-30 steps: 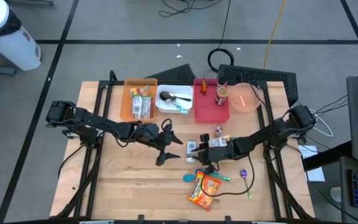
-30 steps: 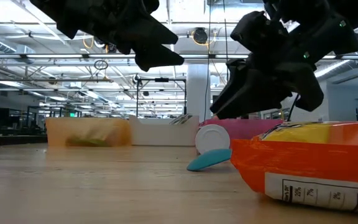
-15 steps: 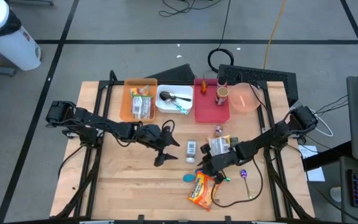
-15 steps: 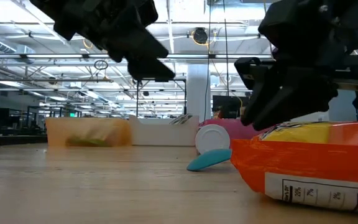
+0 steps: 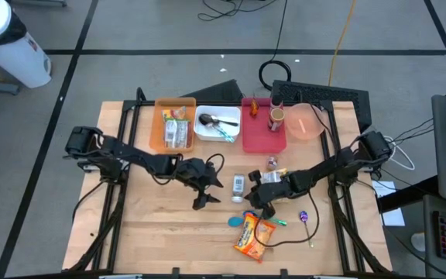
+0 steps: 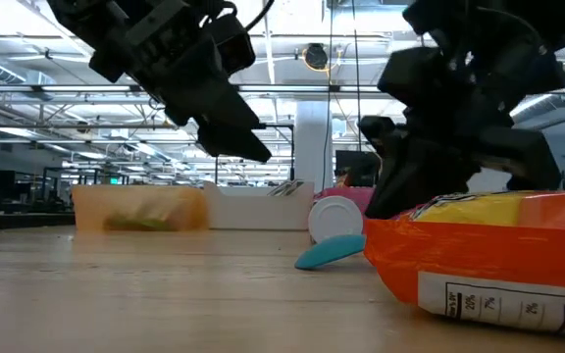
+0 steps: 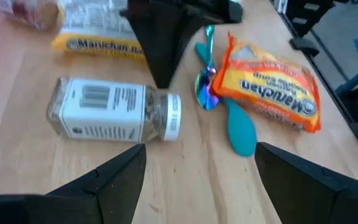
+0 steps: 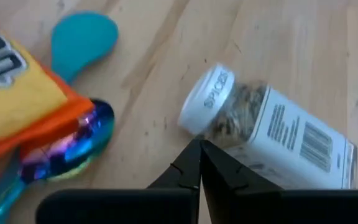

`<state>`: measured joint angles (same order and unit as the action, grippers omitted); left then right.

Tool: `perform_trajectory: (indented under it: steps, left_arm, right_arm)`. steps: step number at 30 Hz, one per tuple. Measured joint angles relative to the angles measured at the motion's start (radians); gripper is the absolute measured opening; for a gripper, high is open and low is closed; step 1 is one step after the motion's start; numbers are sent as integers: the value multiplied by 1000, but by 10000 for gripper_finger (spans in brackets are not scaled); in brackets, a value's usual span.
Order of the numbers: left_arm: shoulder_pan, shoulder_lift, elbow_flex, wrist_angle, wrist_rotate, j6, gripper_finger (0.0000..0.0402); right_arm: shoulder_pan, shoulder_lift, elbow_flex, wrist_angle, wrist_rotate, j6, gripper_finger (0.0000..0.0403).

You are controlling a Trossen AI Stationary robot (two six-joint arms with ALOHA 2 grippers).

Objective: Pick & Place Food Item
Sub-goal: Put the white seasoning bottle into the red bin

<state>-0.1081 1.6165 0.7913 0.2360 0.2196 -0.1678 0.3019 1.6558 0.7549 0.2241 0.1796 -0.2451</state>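
Spice jar lies on its side on the wooden table: clear body showing dark flecked contents, white barcode label, white cap marked SPICES. It rests just ahead of the right gripper, whose fingertips are pressed together and empty, cap end nearest them. Ramen packet, orange and yellow, lies flat just beyond the jar's cap end.
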Motion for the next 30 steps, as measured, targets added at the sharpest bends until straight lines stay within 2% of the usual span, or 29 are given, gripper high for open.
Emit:
perform_trajectory:
  steps: [7,14,23,27,30]
  left_arm:
    - [18,-1,0,-5,17,-45,305]
    - [35,-1,0,-24,-11,-51,305]
    - [36,-1,2,-54,-50,-38,305]
    - [37,-1,2,-86,-95,-37,305]
    - [37,-1,1,-84,-112,-26,305]
  right_arm:
    - [0,48,39,10,-30,-8,1]
    - [-9,159,122,84,-47,-65,1]
    - [-29,216,181,183,112,-69,1]
    - [-27,207,183,267,108,-89,2]
    - [-22,188,183,267,106,-89,4]
